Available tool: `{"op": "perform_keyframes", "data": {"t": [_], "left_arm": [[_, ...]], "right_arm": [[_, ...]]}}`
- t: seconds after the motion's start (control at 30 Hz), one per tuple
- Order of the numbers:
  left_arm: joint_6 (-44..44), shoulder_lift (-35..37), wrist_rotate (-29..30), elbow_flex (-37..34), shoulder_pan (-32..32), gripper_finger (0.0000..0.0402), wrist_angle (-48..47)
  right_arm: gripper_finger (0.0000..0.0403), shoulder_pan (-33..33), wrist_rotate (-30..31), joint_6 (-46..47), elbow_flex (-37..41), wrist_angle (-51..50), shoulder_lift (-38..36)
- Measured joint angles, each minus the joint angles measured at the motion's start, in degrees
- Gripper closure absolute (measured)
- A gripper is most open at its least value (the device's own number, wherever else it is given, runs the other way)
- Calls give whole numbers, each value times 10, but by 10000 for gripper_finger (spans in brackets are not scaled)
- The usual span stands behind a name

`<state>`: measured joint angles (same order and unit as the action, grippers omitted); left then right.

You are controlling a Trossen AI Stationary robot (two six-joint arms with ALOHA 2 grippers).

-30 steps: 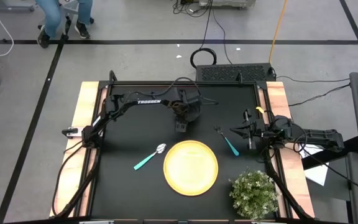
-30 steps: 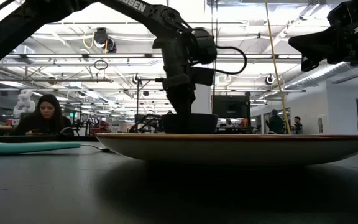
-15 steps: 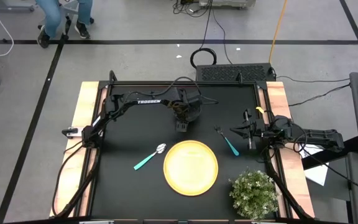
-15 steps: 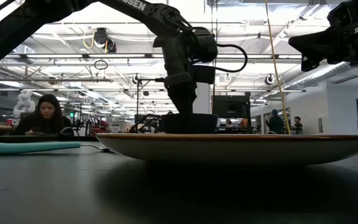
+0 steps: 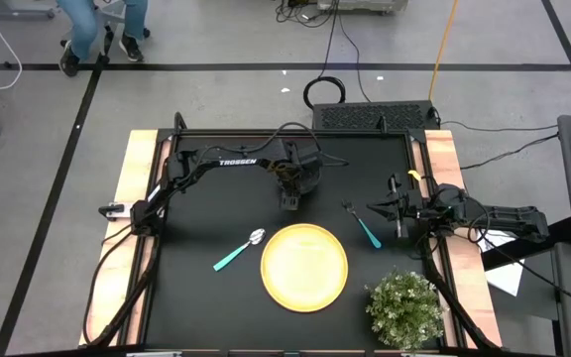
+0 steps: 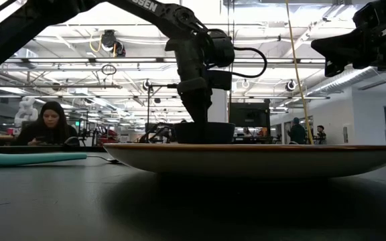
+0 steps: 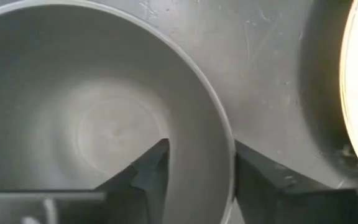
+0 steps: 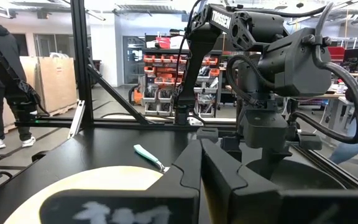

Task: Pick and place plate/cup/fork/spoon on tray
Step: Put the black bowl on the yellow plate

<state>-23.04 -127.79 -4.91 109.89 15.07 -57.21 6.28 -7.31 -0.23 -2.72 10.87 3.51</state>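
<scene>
Left wrist view: left gripper (image 7: 194,165) fingers straddle the cup (image 7: 73,112) wall; rim cropped.

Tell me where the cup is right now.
In the high view the cup sits under the left gripper, just behind the tray toward the table's far edge; the left wrist view shows a finger either side of its rim.

Overhead camera looks straight down on the whole worktop (image 5: 206,297); low camera sits at surface level just before the tray (image 6: 253,158), facing the room; left wrist camera hangs close over the cup (image 7: 104,118); right wrist camera looks level across, sharing tray and left arm (image 8: 272,68).
</scene>
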Motion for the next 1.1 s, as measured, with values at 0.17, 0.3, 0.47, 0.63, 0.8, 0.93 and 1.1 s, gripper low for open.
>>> {"op": "perform_keyframes", "data": {"t": [0.17,0.3,0.47,0.63,0.8,0.93,1.1], "left_arm": [[-1,0,0,0,0,319,0],[-7,0,0,0,-3,385,-2],[-15,0,1,1,-8,387,-2],[-22,0,1,1,-13,392,-3],[-23,0,1,1,-13,394,-3],[-23,0,1,1,-13,391,-4],[-23,0,6,1,-13,395,-2]], "right_arm": [[403,0,0,0,0,0,0],[403,0,0,0,0,0,0],[403,0,0,0,0,0,0],[403,0,0,0,0,0,0],[403,0,0,0,0,0,0],[403,0,0,0,0,0,0],[403,0,0,0,0,0,0]]}}
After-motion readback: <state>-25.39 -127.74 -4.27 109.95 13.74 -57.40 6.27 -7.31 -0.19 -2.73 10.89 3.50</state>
